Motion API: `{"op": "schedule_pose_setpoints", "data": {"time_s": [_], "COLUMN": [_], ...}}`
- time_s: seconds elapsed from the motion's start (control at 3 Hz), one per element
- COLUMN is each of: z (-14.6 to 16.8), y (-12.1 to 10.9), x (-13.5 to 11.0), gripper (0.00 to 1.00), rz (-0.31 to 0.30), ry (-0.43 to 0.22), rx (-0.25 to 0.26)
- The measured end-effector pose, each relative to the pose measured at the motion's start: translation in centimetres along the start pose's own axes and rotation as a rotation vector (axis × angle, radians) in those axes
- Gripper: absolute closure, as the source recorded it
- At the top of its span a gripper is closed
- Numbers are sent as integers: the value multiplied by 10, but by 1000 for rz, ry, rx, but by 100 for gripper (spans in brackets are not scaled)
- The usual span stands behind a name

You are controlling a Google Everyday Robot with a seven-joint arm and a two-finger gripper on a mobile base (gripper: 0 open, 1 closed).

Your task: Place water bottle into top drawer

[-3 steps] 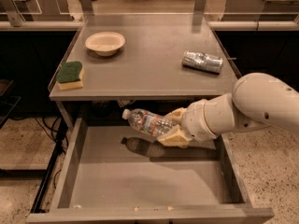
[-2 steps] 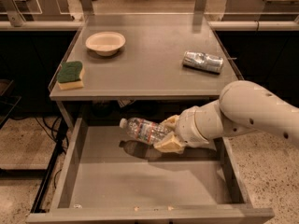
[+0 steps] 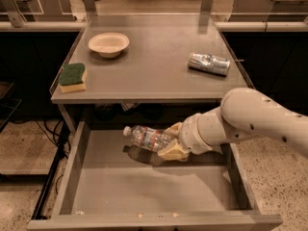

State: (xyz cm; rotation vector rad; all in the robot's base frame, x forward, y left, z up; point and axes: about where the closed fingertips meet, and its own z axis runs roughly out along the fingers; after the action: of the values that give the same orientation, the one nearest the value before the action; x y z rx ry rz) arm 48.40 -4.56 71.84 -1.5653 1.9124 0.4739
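The gripper [image 3: 172,139] holds the bottle [image 3: 147,137] tight between its fingers. The bottle lies on its side, cap pointing left, low over the floor of the open drawer [image 3: 144,189], near the back.

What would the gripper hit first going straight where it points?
The gripper, shut on the bottle, points down and left into the drawer. Nothing lies between; the bottle, then the gripper, would probably meet the drawer floor. Height above the floor is unclear.
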Motion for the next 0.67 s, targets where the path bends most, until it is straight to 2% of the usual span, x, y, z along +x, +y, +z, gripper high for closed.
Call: {"op": "schedule_pose_setpoints", "data": {"time_s": [0.67], "z": [57], "y": [-5], "x": [66], "gripper": [100], "rz": [108], "ry": [19], "rx": [-86]}}
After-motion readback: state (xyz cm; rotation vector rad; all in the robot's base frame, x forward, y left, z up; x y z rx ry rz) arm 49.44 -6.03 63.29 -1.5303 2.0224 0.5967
